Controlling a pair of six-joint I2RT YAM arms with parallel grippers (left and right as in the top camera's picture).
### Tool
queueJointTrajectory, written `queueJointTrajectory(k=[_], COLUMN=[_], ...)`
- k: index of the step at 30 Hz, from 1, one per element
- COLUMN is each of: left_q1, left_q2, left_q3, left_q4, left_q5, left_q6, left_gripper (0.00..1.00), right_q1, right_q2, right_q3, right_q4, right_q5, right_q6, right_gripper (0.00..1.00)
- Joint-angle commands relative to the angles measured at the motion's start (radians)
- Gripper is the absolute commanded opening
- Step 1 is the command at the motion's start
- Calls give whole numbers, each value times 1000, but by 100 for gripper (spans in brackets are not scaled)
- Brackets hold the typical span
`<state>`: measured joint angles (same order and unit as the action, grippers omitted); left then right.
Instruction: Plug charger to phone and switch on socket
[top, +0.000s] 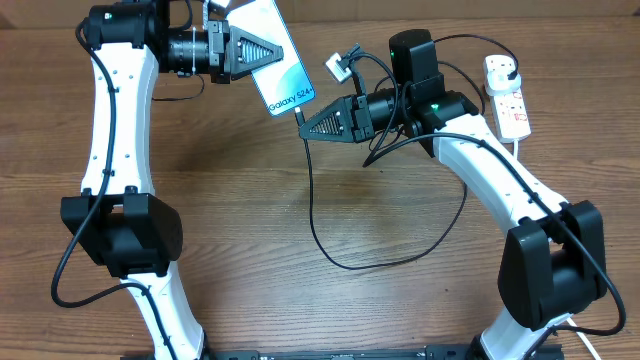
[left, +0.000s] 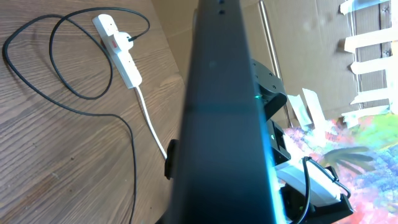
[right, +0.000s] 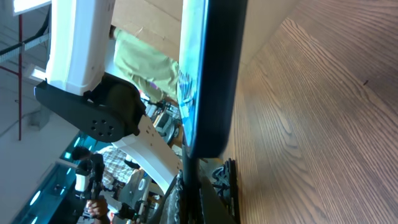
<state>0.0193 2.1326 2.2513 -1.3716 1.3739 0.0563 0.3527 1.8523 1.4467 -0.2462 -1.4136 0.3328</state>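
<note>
My left gripper (top: 258, 52) is shut on the phone (top: 278, 55) and holds it tilted above the table's far side, its light blue "Galaxy S24" screen facing up. In the left wrist view the phone's dark back (left: 224, 124) fills the middle. My right gripper (top: 308, 121) is shut on the charger's connector tip (top: 300, 113), which meets the phone's bottom edge. In the right wrist view the connector (right: 190, 171) runs up into the phone's end (right: 211, 74). The black cable (top: 330, 250) loops over the table to a black plug (top: 512, 72) in the white socket (top: 507, 98).
The socket (left: 118, 53) lies at the far right with its thick white cord (left: 149, 121) trailing off. The charger cable (left: 133, 162) loops across the wooden table between the arms. A small white camera with a cable is mounted on the right arm.
</note>
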Motion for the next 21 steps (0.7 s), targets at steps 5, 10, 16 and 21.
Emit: queueJointTrajectory(k=[5, 10, 16, 21], left_q1=[-33, -32, -32, -32], left_q2=[-27, -27, -27, -27], left_q3=[8, 8, 8, 8], left_q4=[-11, -11, -3, 11], left_q5=[42, 42, 56, 60], left_q6=[27, 27, 27, 26], left_gripper=[4, 4, 4, 4], right_q1=[2, 8, 8, 8], right_q2=[-24, -24, -24, -24], right_q3=[11, 11, 11, 11], right_q4=[16, 16, 13, 10], right_q5=[43, 43, 43, 43], right_q6=[8, 8, 8, 8], right_gripper=[4, 4, 4, 4])
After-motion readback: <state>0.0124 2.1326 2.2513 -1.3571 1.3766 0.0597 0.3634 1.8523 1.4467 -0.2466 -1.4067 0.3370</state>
